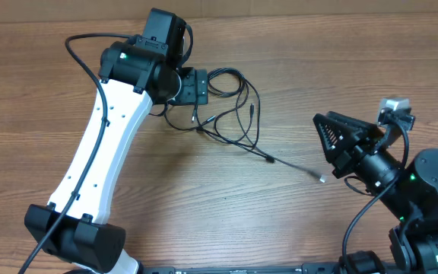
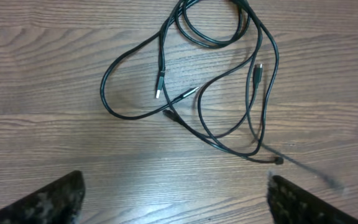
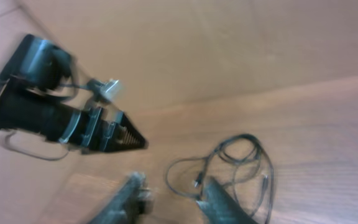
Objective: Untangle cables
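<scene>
cables (image 2: 219,76): lying in a loose tangle on the table (image 1: 204,213), one strand running out toward the right arm | left gripper (image 2: 176,199): hovering wide open above the tangle (probably choosing a strand), gripping nothing | right gripper (image 3: 173,190): waiting well apart, partly open, empty | views: only the overhead is showing the silvery plug (image 1: 322,179) sharply; both wrists are showing their own finger gaps

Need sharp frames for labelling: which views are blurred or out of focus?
Overhead: sharp, evenly lit, soft shadows only. Left wrist: cables crisp except one smeared strand at lower right; its jaws at the bottom corners are out of focus. Right wrist: motion-blurred throughout and tilted.
</scene>
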Robot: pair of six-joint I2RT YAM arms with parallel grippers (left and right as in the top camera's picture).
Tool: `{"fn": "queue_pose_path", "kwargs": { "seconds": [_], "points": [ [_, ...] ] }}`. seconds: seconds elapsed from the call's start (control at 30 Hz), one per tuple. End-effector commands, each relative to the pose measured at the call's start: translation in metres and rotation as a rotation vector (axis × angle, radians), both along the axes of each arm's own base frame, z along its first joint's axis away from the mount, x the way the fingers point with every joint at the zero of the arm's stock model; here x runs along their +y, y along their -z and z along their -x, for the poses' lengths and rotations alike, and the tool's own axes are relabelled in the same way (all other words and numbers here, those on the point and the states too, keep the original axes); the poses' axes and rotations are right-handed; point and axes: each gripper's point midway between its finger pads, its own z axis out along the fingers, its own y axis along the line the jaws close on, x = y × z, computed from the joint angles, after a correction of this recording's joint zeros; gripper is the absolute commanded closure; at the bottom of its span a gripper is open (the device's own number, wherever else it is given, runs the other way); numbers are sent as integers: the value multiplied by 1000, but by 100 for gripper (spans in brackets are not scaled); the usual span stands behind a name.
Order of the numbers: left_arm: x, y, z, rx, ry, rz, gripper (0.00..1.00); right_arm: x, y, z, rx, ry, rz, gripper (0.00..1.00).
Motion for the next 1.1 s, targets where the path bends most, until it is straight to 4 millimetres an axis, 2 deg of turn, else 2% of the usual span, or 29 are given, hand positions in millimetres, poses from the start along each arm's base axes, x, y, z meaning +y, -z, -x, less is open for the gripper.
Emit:
{"fn": "queue_pose_path", "kwargs": {
  "seconds": [0.0,0.07,0.1,0.13,0.23,0.27,0.3,0.37,0.4,0.47,0.57,0.67,0.7,0.77,0.9,1.0,1.07],
  "points": [
    [-3,7,-12,1,-69,20,4,-24,32,-4,128,141,69,9],
    [-14,18,-22,13,-95,55,7,-31,55,-2,220,174,104,0],
    [-19,21,-25,15,-87,72,7,-31,62,-1,250,177,113,0],
    [-35,30,-33,27,-75,128,3,-31,72,0,293,175,124,0],
    [-67,57,-44,99,-63,243,9,-32,92,3,382,171,148,0],
    [-74,66,-50,112,-68,262,5,-32,98,5,412,170,156,0],
    [-76,75,-55,120,-90,268,0,-33,107,8,451,169,166,0],
    [-78,101,-65,179,-227,291,22,-33,116,11,499,167,179,0],
    [-74,125,-68,241,-387,291,29,-33,123,13,529,166,187,0],
    [-72,157,-70,317,-573,296,28,-32,129,15,561,157,191,0],
    [-77,187,-79,344,-662,313,27,-31,134,20,591,146,194,0],
    [-88,215,-100,315,-694,360,17,-32,137,23,610,146,199,0],
    [-90,218,-108,292,-689,376,14,-32,137,24,613,145,200,0],
    [-90,216,-119,241,-690,384,13,-32,139,25,621,145,202,0],
    [-71,219,-126,122,-760,265,14,-33,140,27,632,144,204,0],
    [-72,220,-123,122,-758,251,23,-33,140,27,632,145,204,0],
    [-65,223,-118,111,-772,193,28,-33,140,27,632,144,204,0]
  ]
}}
